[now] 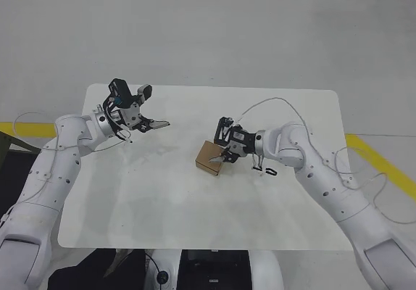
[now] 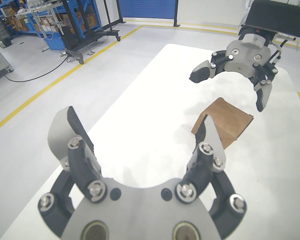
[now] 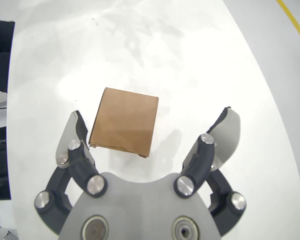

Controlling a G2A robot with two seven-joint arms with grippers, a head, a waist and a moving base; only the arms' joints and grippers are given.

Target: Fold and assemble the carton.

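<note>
**Operator:** Right wrist view has the carton (image 3: 125,123) lying on the counter (image 3: 190,51), just under and ahead of my right jaws. They stand wide apart with nothing between them.

**Spotter:** And your left?

**Operator:** My left jaws are also spread and empty, raised well apart from the carton, on the side opposite the right jaws.

**Spotter:** What's the step?

**Operator:** I judge it's seating the carton edge nearest my right jaws, which looks ragged and not fully tucked. I'd centre over the carton first, because one finger (image 3: 70,131) sits just beside its wall while the other is well clear. Then I'd descend slowly and brace the opposite side with the left jaws, so light cardboard neither skids nor crushes.
</note>
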